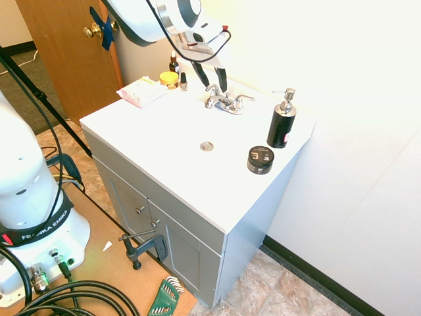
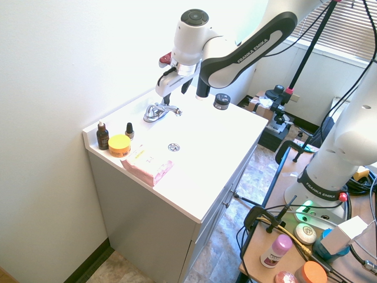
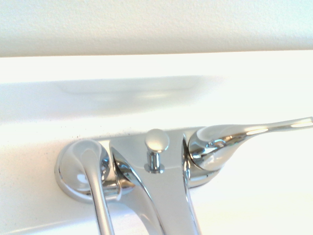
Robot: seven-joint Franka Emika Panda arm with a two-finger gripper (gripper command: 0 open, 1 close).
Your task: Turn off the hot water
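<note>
My gripper (image 1: 210,78) hangs just above the faucet (image 1: 223,102) at the back of the white counter (image 1: 164,141), fingers spread apart with nothing between them. One finger (image 1: 223,78) points down over the hot lever (image 1: 212,88), the left-hand handle, but I cannot tell whether it touches. From the other side, my gripper (image 2: 177,89) sits right over the faucet (image 2: 160,110). Close up, the hot lever (image 3: 93,183) swings forward toward me, while the other lever (image 3: 244,136) points out sideways; the spout (image 3: 166,196) runs between them. No water shows. A black pump bottle (image 1: 281,120) stands near the faucet, and a dark jar (image 1: 260,160) sits just in front of it.
</note>
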